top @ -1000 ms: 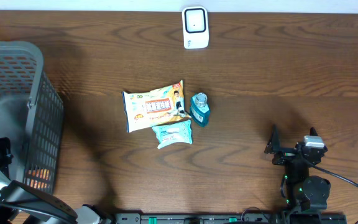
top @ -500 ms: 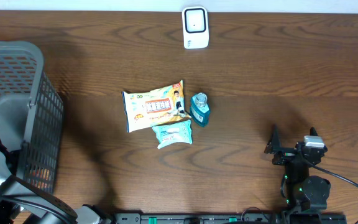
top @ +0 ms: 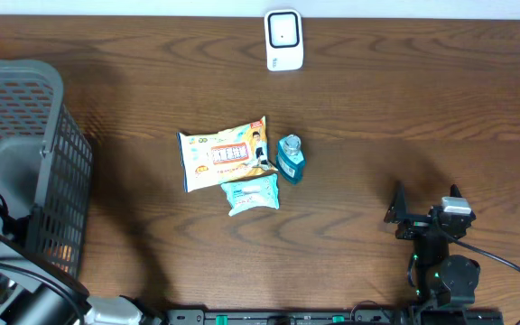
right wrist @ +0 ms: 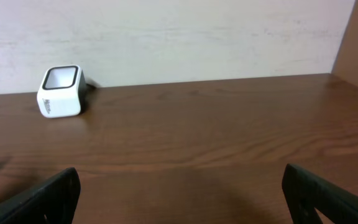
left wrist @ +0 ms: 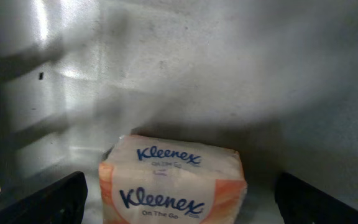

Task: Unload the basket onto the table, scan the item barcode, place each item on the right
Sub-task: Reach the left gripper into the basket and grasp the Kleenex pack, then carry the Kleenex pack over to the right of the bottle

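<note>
An orange and white Kleenex tissue pack (left wrist: 173,186) lies on the grey floor of the basket (top: 52,117) at the table's left. My left gripper (left wrist: 182,200) is inside the basket, open, with one finger on each side of the pack and not touching it. In the overhead view an orange patch shows through the mesh low in the basket; the left gripper itself is hidden there. The white barcode scanner (top: 283,40) (right wrist: 59,91) stands at the far edge. My right gripper (top: 425,195) (right wrist: 179,193) rests open and empty over the table at the near right.
A yellow snack bag (top: 224,158), a teal bottle (top: 290,159) and a light blue wipes pack (top: 252,193) lie together mid-table. The basket's mesh walls surround the left gripper. A pale wall runs behind the scanner.
The left arm has shifted a little lower at the basket's near corner. The right arm and the items on the table have not moved.
</note>
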Action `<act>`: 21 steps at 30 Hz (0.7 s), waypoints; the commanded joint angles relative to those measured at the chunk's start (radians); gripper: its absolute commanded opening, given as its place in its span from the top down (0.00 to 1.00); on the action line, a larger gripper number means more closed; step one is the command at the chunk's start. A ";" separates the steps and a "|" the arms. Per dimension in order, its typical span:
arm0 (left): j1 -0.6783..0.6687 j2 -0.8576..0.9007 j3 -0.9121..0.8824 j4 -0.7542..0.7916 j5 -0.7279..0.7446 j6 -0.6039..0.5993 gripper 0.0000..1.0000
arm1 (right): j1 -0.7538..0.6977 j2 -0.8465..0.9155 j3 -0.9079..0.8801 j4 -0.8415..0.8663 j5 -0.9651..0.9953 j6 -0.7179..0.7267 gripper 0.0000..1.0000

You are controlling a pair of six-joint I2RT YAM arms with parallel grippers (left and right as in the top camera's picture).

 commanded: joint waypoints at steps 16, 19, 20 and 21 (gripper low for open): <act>-0.002 0.041 0.037 -0.061 0.025 0.051 0.55 | 0.007 -0.003 -0.002 -0.003 0.002 -0.008 0.01; -0.002 -0.010 0.146 -0.122 0.028 0.051 0.55 | 0.007 -0.003 -0.002 -0.003 0.002 -0.008 0.01; -0.002 -0.029 0.187 -0.140 0.034 0.051 0.55 | 0.007 -0.003 -0.002 -0.003 0.002 -0.008 0.01; -0.002 -0.055 0.237 -0.158 0.049 0.051 0.55 | 0.007 -0.003 -0.002 -0.003 0.002 -0.008 0.01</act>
